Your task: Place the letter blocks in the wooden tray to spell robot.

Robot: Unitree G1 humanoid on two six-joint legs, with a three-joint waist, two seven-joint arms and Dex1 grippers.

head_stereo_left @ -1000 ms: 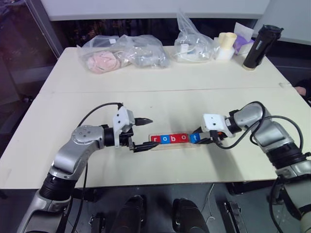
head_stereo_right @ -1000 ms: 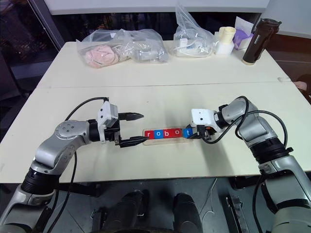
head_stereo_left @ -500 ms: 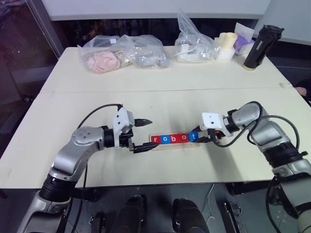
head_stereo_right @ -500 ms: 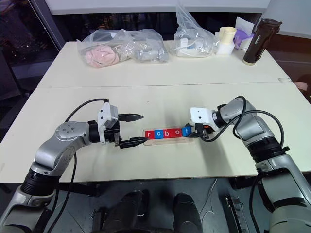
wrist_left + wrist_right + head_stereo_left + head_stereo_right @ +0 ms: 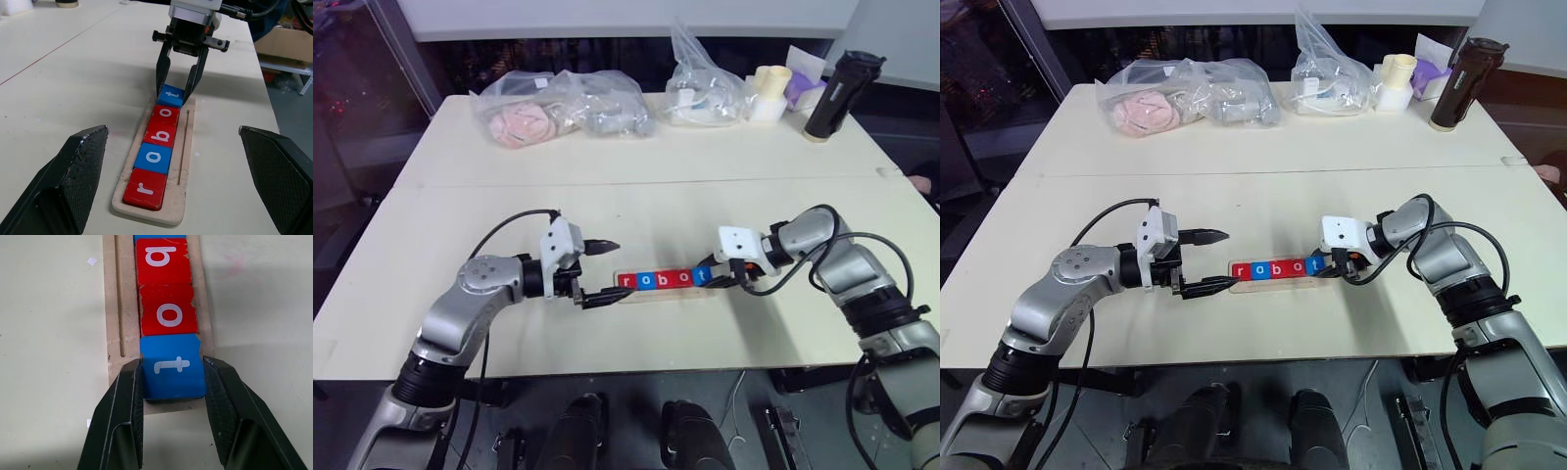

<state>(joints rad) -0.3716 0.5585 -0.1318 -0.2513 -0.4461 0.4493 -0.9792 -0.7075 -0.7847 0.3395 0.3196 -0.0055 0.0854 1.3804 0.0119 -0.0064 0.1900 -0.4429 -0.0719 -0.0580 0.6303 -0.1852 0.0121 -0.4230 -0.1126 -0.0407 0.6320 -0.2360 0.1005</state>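
Since a second ago my right arm has edged slightly toward the row; nothing else but the t block shifted. From the head, the wooden tray (image 5: 666,291) holds all five letter blocks (image 5: 664,280) spelling robot, my left gripper (image 5: 600,270) spread wide and empty at its r end. The left wrist shows the row seated except for the tilted t. The right wrist shows my right gripper (image 5: 172,377) clamped on the blue t block (image 5: 173,366). Lifting before releasing would drag it out.
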